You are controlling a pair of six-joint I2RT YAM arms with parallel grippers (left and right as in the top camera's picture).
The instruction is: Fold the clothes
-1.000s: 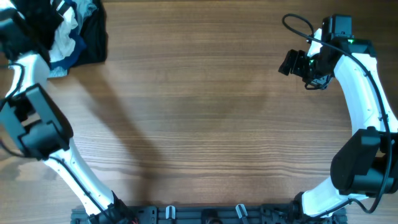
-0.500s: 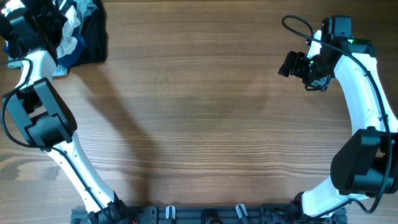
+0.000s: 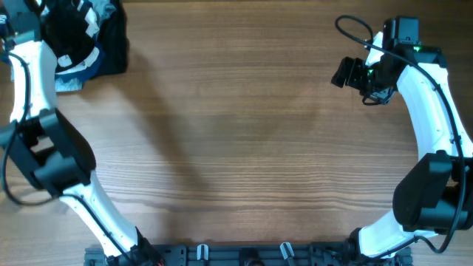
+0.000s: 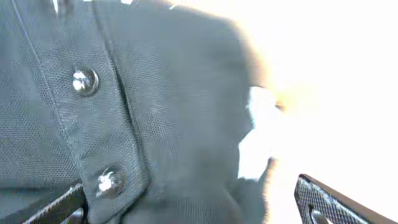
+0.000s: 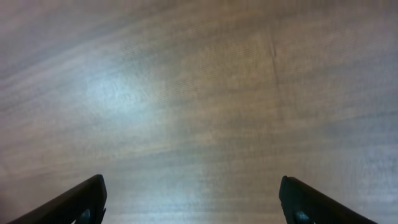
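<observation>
Black clothes (image 3: 111,41) bunched far left; left gripper (image 4: 186,208) spread wide over them, right gripper (image 5: 193,202) released above the counter (image 3: 244,148)

Overhead camera: fixed high, looks straight down on the wooden table (image 3: 244,133). Wide view, with the mounting rail (image 3: 244,255) along the frame's 6 o'clock edge.

Left wrist camera: sits behind the left gripper (image 4: 196,210), whose fingertips show at the lower corners. It is very near the clothes (image 4: 174,112). Dark weave and two buttons (image 4: 85,81) fill the frame, and the 3 o'clock side is blown out white.

Right wrist camera: behind the right gripper (image 5: 193,202), faces down on bare wood from higher up.

Shared: overhead shows the same clothes (image 3: 107,44) at its 10 o'clock corner. The right wrist's patch of table lies near 2 o'clock in the overhead, by the right gripper (image 3: 344,74).
</observation>
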